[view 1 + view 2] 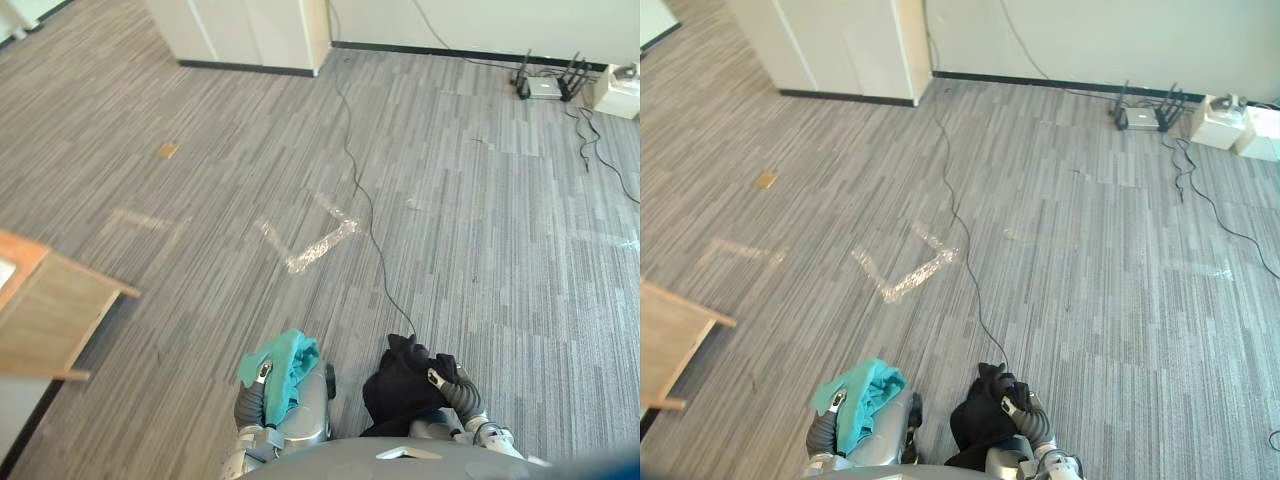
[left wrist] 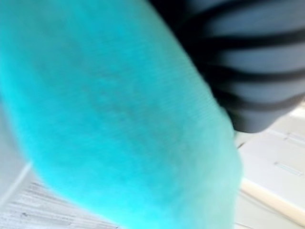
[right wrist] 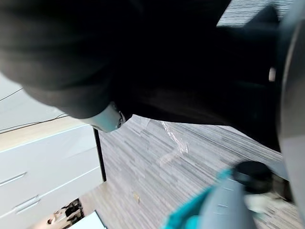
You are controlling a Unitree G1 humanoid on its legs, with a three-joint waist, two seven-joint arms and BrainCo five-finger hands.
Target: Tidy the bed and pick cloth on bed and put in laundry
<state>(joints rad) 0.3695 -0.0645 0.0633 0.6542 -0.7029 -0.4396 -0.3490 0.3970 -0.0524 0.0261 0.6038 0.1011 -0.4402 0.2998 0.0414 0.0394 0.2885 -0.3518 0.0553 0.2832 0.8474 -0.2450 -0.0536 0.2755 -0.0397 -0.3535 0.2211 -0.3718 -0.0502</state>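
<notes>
Well now, this looks like the carrying leg of the job: both arms are loaded and open carpet floor (image 1: 450, 230) lies ahead.

On the robot's left, the left hand (image 1: 259, 383) is up off the floor with a teal cloth (image 1: 287, 360) heaped over it. It's a soft, fleecy bundle, bunched and folded on itself, and it spills down over the wrist. In the left wrist view that teal cloth lies right across the hand, so I cannot tell how tightly the hand has closed on it.

Over on the right, it's the same story. The right hand (image 1: 447, 384) carries a black cloth (image 1: 400, 388), a dark, limp, crumpled mass that hangs down off the arm. The hand is buried in it, so again I cannot tell how it has hold.

The two bundles sit side by side, a little apart, close in front of the robot and clear of the carpet.

Pale tape marks (image 1: 320, 242) lie out on the floor, a wooden piece of furniture (image 1: 45, 310) juts in at the left, and a white cabinet (image 1: 250, 35) stands at the far wall.

My read is that the pick-up is done for these two and the drop-off isn't. The next move calls for finding the laundry, walking there, and keeping both loose bundles from sliding off the arms. The black one hangs lowest and looks likeliest to slip.
</notes>
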